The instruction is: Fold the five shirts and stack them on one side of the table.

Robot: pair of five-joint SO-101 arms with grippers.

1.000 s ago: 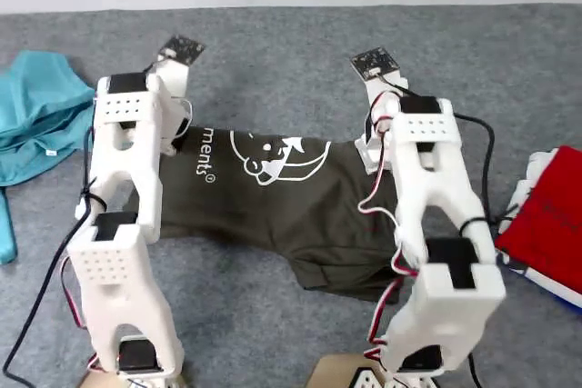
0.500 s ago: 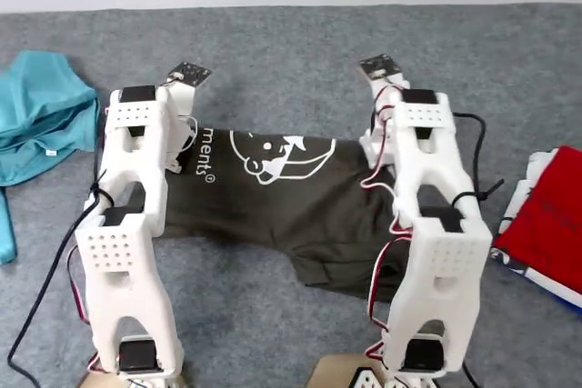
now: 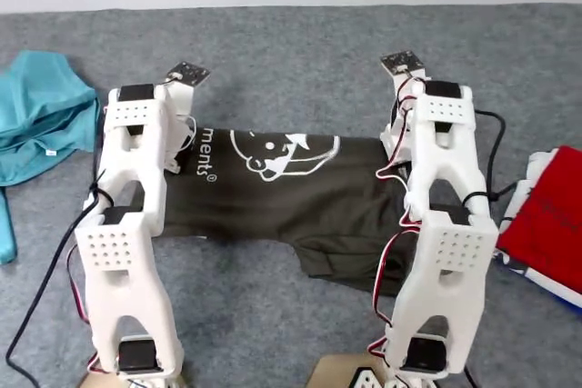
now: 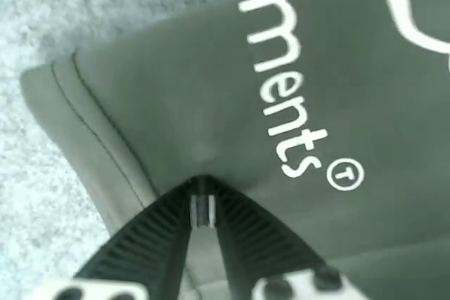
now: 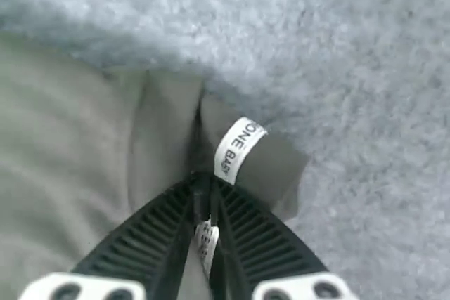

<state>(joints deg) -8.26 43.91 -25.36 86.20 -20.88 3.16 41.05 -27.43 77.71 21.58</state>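
Observation:
A dark olive shirt (image 3: 282, 193) with a white print lies stretched across the grey table between the two arms. My left gripper (image 4: 204, 205) is shut on the shirt's hemmed edge (image 4: 84, 124) beside the white lettering. My right gripper (image 5: 205, 209) is shut on the shirt's other end, pinching the fabric just below a small white label (image 5: 238, 147). In the high view the left arm (image 3: 132, 188) stands over the shirt's left end and the right arm (image 3: 441, 188) over its right end. A bunched fold (image 3: 341, 265) sags toward the front of the table.
A teal shirt (image 3: 41, 120) lies crumpled at the far left. At the right edge sits a folded red shirt (image 3: 550, 220) on top of other folded cloth. Bare grey table (image 3: 291, 52) lies behind the arms.
The right arm has shifted to the right with its end of the shirt, pulling the cloth flatter and wider. The left arm settled slightly and has since kept still.

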